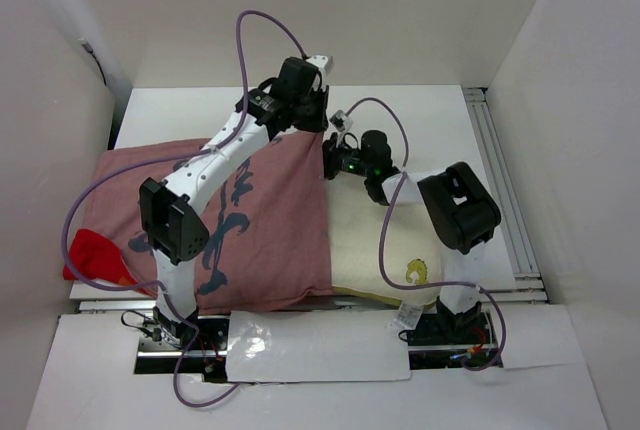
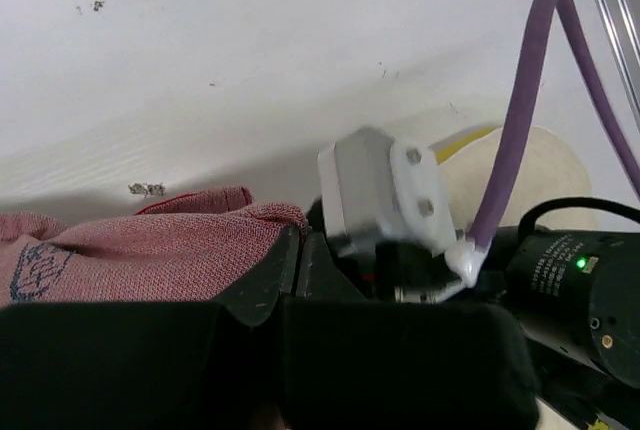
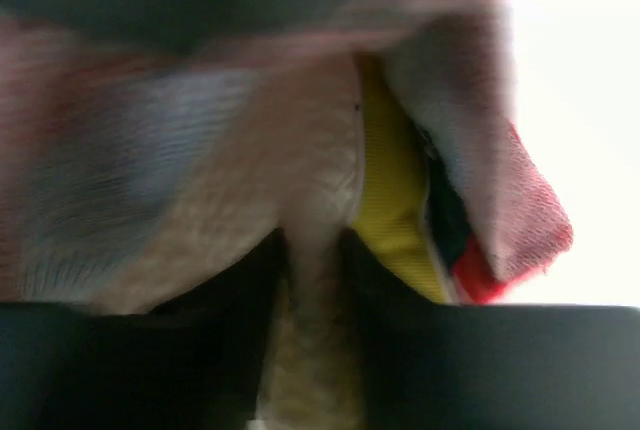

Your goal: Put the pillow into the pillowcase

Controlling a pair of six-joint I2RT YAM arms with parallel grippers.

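Observation:
The pillowcase (image 1: 270,220) lies on the left with its faded pinkish-red side and dark markings up. The cream pillow (image 1: 370,250) sticks out of its right side, with the yellow emblem (image 1: 417,270) near the front corner. My left gripper (image 1: 318,122) is at the case's far right corner. In the left wrist view the left gripper (image 2: 296,240) is shut, with the pillowcase (image 2: 150,250) edge at its tips. My right gripper (image 1: 332,158) is just beside it. In the right wrist view the right gripper (image 3: 312,250) is partly open at a fold of the pillow (image 3: 250,210) next to its yellow edge (image 3: 395,190). The pillowcase (image 3: 520,210) hangs over it.
White walls stand on three sides. A metal rail (image 1: 495,180) runs along the right of the table. A white sheet (image 1: 320,345) covers the near edge between the arm bases. The right wrist's white camera housing (image 2: 385,195) sits close in front of my left fingers.

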